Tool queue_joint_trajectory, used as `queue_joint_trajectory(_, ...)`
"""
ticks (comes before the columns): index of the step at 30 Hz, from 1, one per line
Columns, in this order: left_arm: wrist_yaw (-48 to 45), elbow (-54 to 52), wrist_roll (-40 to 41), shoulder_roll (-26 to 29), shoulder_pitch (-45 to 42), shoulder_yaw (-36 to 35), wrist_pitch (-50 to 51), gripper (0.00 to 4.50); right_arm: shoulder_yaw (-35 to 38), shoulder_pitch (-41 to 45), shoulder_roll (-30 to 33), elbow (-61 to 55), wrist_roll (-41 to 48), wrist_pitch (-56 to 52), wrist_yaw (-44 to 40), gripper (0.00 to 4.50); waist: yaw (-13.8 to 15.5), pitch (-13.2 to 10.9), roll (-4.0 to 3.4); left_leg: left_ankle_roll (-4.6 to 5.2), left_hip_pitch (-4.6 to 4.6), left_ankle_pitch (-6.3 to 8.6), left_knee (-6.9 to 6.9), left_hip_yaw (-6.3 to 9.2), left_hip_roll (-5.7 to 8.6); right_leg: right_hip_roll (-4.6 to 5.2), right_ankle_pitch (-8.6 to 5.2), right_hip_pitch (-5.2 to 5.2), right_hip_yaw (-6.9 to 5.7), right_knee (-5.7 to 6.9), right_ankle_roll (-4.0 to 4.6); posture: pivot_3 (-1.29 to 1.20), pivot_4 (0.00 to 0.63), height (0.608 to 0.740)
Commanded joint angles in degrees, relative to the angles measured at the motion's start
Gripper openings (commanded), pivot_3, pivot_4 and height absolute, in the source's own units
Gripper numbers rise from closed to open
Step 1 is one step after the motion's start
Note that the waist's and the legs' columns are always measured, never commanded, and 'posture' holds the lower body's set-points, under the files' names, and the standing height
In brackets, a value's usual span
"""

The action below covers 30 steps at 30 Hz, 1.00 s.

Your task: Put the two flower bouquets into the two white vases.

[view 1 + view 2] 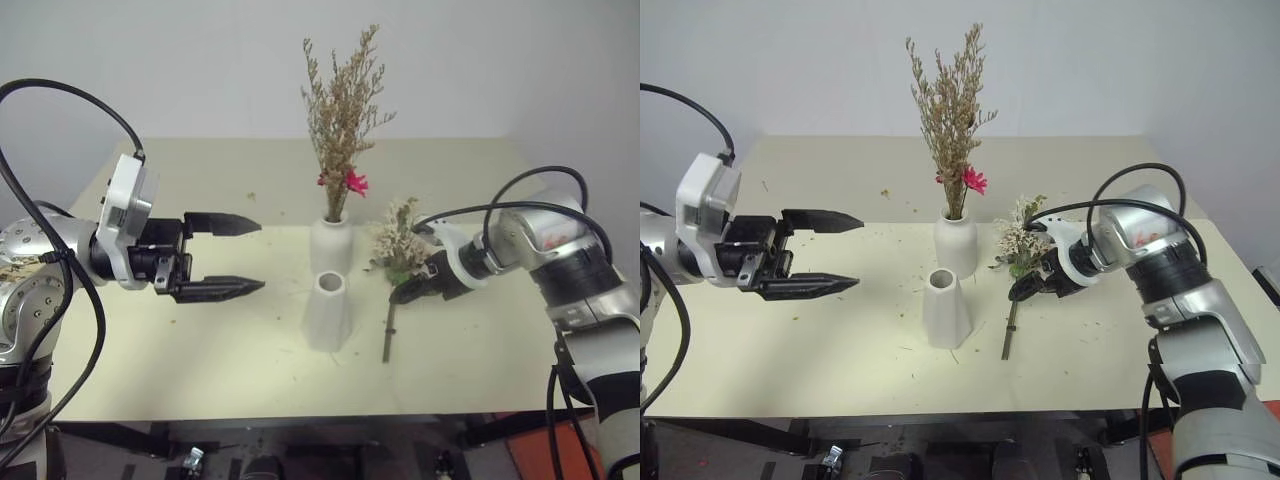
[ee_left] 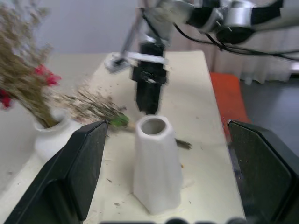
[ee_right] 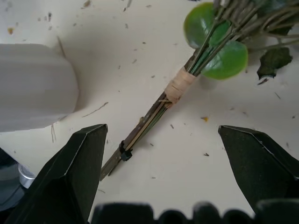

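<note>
1 bouquet is home: the tall brown grass bunch [image 1: 340, 110] with its pink flower [image 1: 355, 182] stands upright in the rounded vase [image 1: 331, 248], at the middle of the cream table [image 1: 200, 370]. Just in front of it, on the near side, sits the cone vase [image 1: 328, 312], mouth up and empty, the 2 vases close together.

Over on the right, the cream-white bouquet [image 1: 398, 240] lies flat on the table, blossoms toward the far side, stem [image 1: 388, 335] pointing toward the near edge, just right of the cone vase. In the right wrist view you can see green leaves [image 3: 219, 42], a band of pale tape [image 3: 176, 85] round the stems and a small dark tie [image 3: 123, 152] lower down.

The right gripper [image 1: 412, 288] hangs right above that bouquet, pointing down at it, jaws released and spread wide, 1 finger [image 3: 74, 172] on each side of the stem with clear table between them and it. Nothing gripped.

The left gripper [image 1: 245, 258] is up in the air on the left, well apart from the vases, pointing level toward them, also released, its 2 black fingers wide and empty. In the left wrist view the cone vase sits between its fingers [image 2: 79, 163], farther off, with the right gripper beyond.

Crumbs of dried plant litter the tabletop.
</note>
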<state>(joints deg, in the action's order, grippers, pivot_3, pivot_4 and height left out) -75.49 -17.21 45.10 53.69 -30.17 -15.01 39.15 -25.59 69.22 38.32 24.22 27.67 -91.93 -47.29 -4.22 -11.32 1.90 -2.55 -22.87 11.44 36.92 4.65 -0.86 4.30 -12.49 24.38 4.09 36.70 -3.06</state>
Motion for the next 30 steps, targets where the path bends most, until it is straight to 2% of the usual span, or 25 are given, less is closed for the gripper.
queue_joint_trajectory(1, -1.0, -2.11, 1.38, 1.55, 1.58, -2.89, -2.05, 4.46, 1.52, 3.52, -3.53, 6.72, -2.52, -0.57, 3.52, 4.5, -0.2, 0.0, 0.0, 0.0, 0.0, 0.0, -0.01, -0.01, 0.0, -0.01, 0.01, 0.0, 0.02, 0.02, 0.01, 0.0, 0.15, 0.74)
queue_joint_trajectory(7, -2.1, -4.35, 1.53, 3.08, 6.28, -4.61, -3.4, 4.46, 2.61, 4.47, -8.51, 10.27, -3.24, -0.57, 6.51, 4.5, 0.08, -0.01, -0.01, 0.01, -0.16, 0.01, -0.02, 0.01, 0.0, 0.0, 0.09, 0.16, 0.0, 0.05, 0.16, 0.0, 0.15, 0.74)
queue_joint_trajectory(10, -1.08, -4.84, 1.94, 2.9, 6.83, -5.13, -3.42, 4.5, 4.5, 3.86, -10.76, 12.09, -5.35, 0.71, 9.16, 3.93, 0.13, 0.0, -0.01, 0.01, -0.14, 0.0, -0.01, 0.01, 0.0, -0.01, 0.08, 0.16, -0.01, 0.07, 0.13, 0.0, 0.15, 0.74)
queue_joint_trajectory(21, -0.59, -4.37, 2.77, 3.14, 7.14, -5.05, -3.72, 4.5, 12.81, 3.32, -10.15, 12.96, -8.03, 0.72, 13.9, 0.36, 0.15, -0.01, -0.01, 0.01, -0.11, 0.0, -0.02, 0.01, 0.0, -0.02, 0.07, 0.15, -0.01, 0.07, 0.12, 0.0, 0.15, 0.74)
queue_joint_trajectory(22, -0.68, -4.09, 2.76, 3.09, 7.0, -4.85, -3.86, 4.5, 14.32, 3.06, -10.04, 12.6, -8.12, 0.62, 14.56, 0.22, 0.15, -0.01, -0.01, 0.01, -0.11, 0.0, -0.02, 0.01, 0.0, -0.02, 0.07, 0.15, -0.01, 0.07, 0.11, 0.0, 0.15, 0.74)
queue_joint_trajectory(26, -0.77, -2.23, 1.95, 2.6, 5.65, -3.45, -5.1, 4.5, 18.99, -0.15, -7.36, 7.75, -8.08, 3.39, 15.84, 0.22, 0.18, -0.01, -0.01, 0.01, -0.13, 0.01, -0.04, 0.01, 0.0, -0.02, 0.06, 0.15, -0.01, 0.05, 0.12, 0.0, 0.15, 0.74)
queue_joint_trajectory(30, -1.49, 0.45, 1.72, 2.54, 3.85, -2.17, -5.93, 4.5, 29.73, -3.14, -6.23, 4.62, -9.25, 9.26, 21.23, 0.22, 0.24, -0.01, -0.01, 0.01, -0.15, 0.0, -0.03, 0.01, 0.01, -0.01, 0.04, 0.14, -0.01, 0.02, 0.06, 0.0, 0.15, 0.74)
